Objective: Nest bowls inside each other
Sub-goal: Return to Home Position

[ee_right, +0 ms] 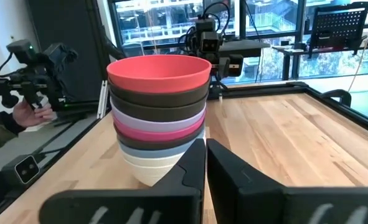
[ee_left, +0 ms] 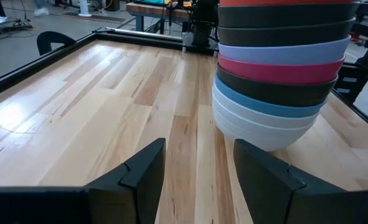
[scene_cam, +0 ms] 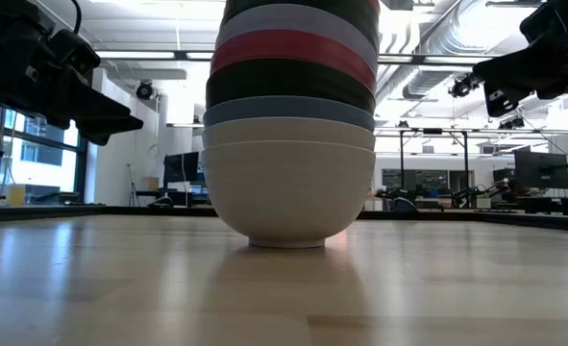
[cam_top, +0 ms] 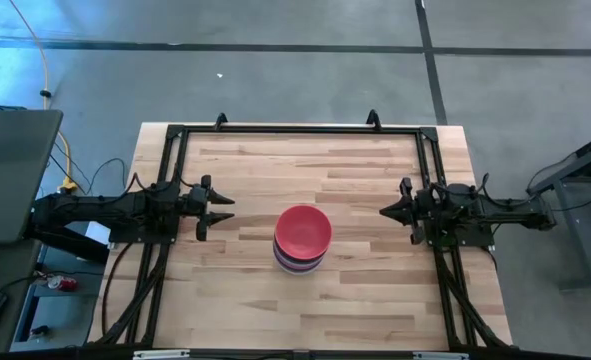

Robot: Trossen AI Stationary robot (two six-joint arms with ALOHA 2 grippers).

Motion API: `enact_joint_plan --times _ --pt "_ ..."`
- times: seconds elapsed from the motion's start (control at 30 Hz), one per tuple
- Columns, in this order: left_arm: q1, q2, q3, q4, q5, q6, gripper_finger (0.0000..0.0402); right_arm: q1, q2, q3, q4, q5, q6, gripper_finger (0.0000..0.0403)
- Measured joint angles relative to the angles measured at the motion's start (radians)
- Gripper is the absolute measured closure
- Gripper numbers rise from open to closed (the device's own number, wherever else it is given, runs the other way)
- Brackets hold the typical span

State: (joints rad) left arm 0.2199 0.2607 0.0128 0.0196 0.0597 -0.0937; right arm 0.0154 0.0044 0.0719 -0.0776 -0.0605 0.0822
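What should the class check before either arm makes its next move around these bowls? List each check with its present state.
1. All bowls are in one stack of bowls, with none loose on the table: ok.
2. Nine bowls can be counted in the left wrist view, red on top and white at the bottom: ok.
3. The stack stands upright in the low view: ok.
4. The left gripper is open, empty and apart from the stack: ok.
5. The right gripper is shut on nothing and apart from the stack: ok.
6. A person's hand is beyond the table's edge: ok.
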Motion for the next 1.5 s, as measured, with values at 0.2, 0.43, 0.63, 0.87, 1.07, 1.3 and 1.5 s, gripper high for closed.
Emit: enact_joint_plan --times 0.2,0.43,0.63,0.87,1.07,1.3,1.5 --pt "0.000 0.000 0.000 0.000 0.000 0.000 0.0222 0.000 0.000 0.000 0.000 -0.001 0.008 0.0396" --pt "0.000 0.000 0.000 0.000 -0.005 0.000 0.0222 0.000 0.000 0.000 0.006 -0.002 0.007 0.0396" --pt "0.000 0.000 0.000 0.000 -0.020 0.000 0.0222 0.000 0.000 0.000 -0.016 0.001 0.007 0.0396" --pt "0.000 0.000 0.000 0.000 -0.019 -0.008 0.0222 0.000 0.000 -0.010 -0.008 0.039 -0.003 0.0396" --pt "0.000 0.000 0.000 0.000 -0.019 -0.008 0.0222 0.000 0.000 -0.027 0.000 0.061 0.015 0.0396" --pt "0.000 0.000 0.000 0.000 -0.019 -0.008 0.0222 0.000 0.001 -0.027 0.000 0.061 0.013 0.0396" --pt "0.000 0.000 0.000 0.000 -0.019 -0.008 0.0222 0.000 0.001 -0.027 0.000 0.061 0.005 0.0396"
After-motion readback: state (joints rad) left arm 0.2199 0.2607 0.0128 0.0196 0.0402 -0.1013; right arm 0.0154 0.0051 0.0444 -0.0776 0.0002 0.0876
